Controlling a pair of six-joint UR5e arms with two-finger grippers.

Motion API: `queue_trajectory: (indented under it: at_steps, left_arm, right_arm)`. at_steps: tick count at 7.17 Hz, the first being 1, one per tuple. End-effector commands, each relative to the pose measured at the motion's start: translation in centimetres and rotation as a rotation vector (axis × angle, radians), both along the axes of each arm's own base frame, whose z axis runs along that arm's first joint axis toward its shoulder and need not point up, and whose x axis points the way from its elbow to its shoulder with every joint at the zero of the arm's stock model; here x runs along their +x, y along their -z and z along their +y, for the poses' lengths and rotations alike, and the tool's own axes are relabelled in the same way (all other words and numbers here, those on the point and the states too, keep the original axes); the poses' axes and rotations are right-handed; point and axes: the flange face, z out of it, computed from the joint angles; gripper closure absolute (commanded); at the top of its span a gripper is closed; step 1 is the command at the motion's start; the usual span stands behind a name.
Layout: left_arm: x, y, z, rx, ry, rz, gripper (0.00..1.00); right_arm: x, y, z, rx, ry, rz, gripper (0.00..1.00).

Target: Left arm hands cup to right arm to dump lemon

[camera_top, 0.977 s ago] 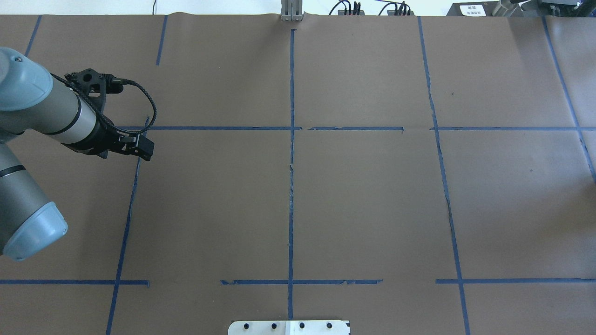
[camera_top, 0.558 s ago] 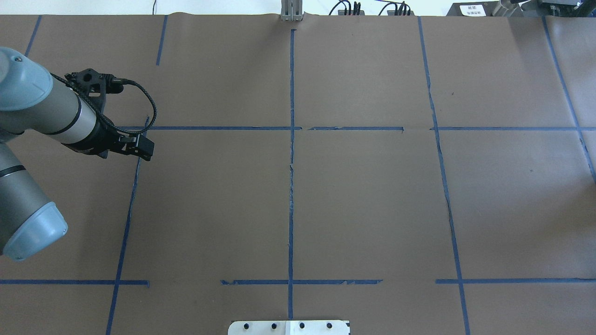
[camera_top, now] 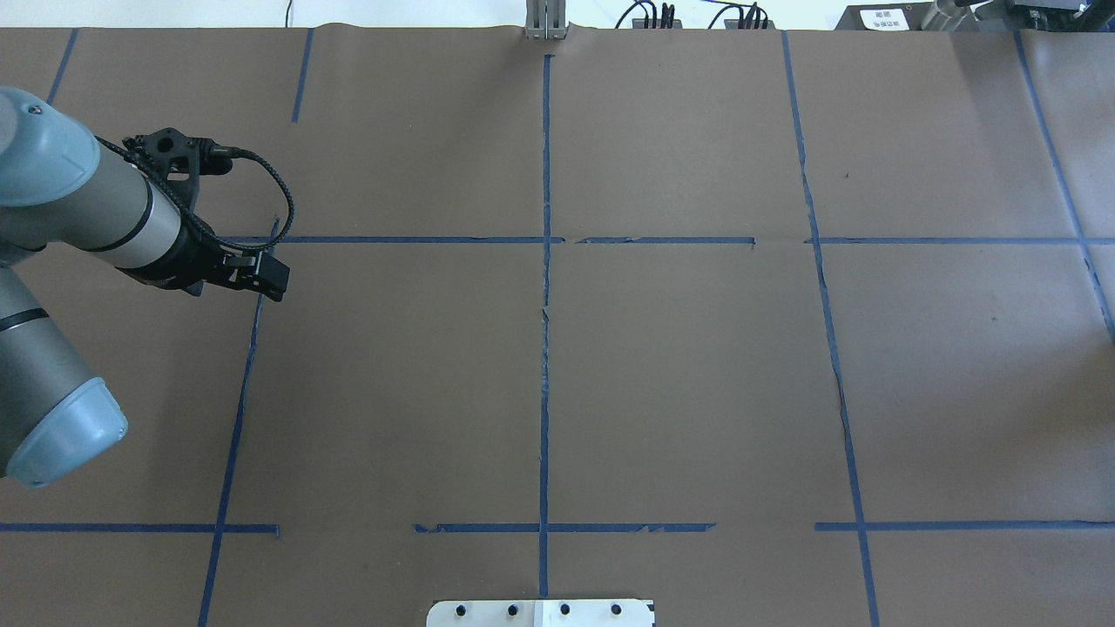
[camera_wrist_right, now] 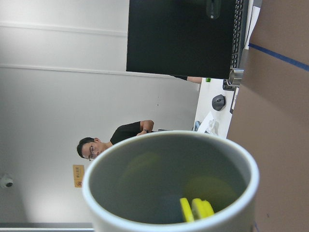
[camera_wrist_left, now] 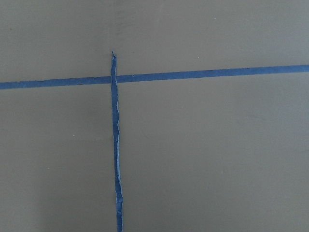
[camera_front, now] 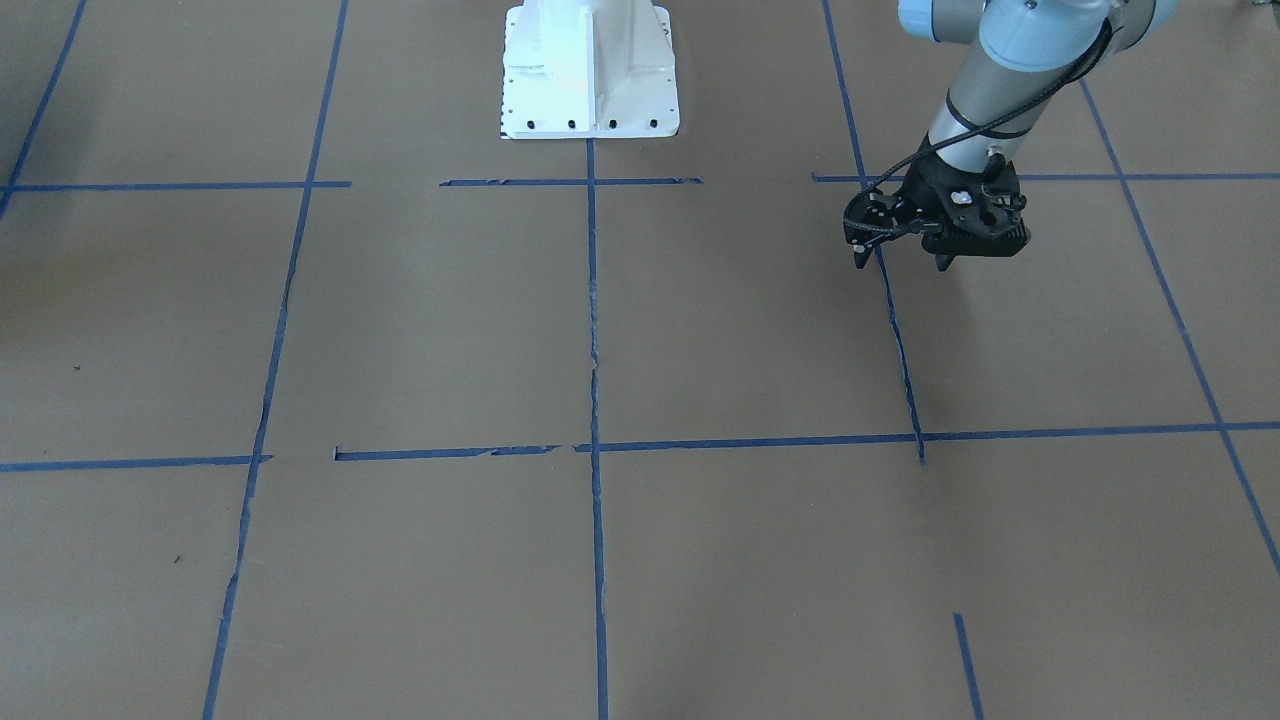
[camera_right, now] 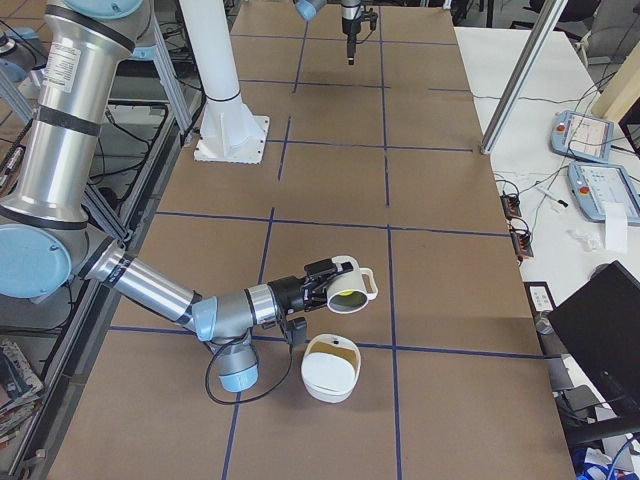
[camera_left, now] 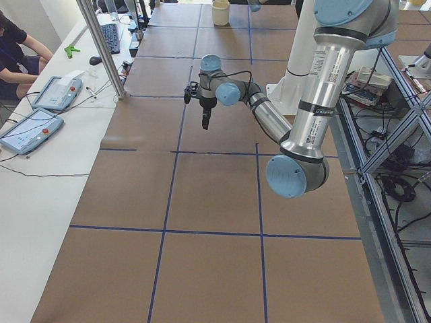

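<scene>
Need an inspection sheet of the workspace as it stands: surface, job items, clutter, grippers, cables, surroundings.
Surface: brown paper with a blue tape grid, tape frayed in places.
Job's things: cup off the table at the right gripper, tipped on its side; lemon inside it.
Clutter: white container on the table near the cup.
Grippers: left gripper above the table, jaws open, empty; right gripper's jaws closed on the cup.
Cables: black cable loops off the left wrist.
Surroundings: operator and teach pendants at the side bench.
</scene>
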Motion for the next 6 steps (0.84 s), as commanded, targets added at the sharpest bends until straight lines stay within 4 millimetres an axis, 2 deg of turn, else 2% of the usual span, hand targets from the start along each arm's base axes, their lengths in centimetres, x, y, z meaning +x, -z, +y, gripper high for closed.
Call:
queue_trajectory:
  at_steps: [1,3,6]
  left_arm:
    - [0.09,0.09,0.16,-0.01,-0.013,0.011,0.0]
    - [0.2,0.12,0.43,-0.028,-0.033,0.027,0.0]
    - [0.17,0.16,0.46,-0.027,-0.034,0.027,0.0]
  right_arm:
    - [1.16,-1.25,0.35,-0.038,-0.044,-0.225,0.97]
    - [1.62,-1.55,1.17,-0.028,-0.027,-0.337,0.96]
    - [1.51,-1.22,0.52,-0.053,0.003,-0.487,0.95]
